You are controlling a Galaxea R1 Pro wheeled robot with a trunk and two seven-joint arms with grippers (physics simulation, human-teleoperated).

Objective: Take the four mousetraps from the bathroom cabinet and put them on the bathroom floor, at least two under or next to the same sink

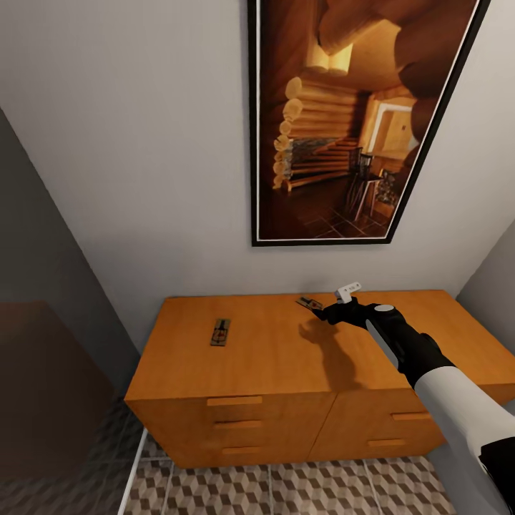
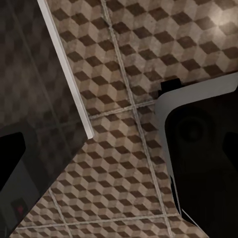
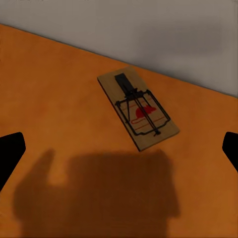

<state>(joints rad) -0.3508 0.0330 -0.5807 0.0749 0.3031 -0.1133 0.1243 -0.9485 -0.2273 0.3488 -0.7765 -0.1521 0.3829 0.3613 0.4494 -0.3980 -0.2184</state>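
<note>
Two mousetraps lie on top of the orange-brown cabinet (image 1: 286, 357). One mousetrap (image 1: 220, 332) rests left of centre. The other mousetrap (image 1: 309, 303) lies near the back edge, just ahead of my right gripper (image 1: 330, 312). In the right wrist view this brown board with its dark wire parts (image 3: 137, 110) sits flat on the cabinet top (image 3: 54, 99), and my right gripper (image 3: 124, 144) hovers open above it, its fingers (image 3: 10, 151) spread wide and touching nothing. My left gripper (image 2: 119, 153) hangs open over the cube-patterned bathroom floor (image 2: 124, 59), holding nothing.
A large framed picture (image 1: 357, 121) hangs on the grey wall behind the cabinet. The cabinet's drawers (image 1: 236, 422) are closed. A white strip (image 1: 136, 465) edges a dark glass panel at the left. My own base (image 2: 198, 148) stands on the tiles beside the left gripper.
</note>
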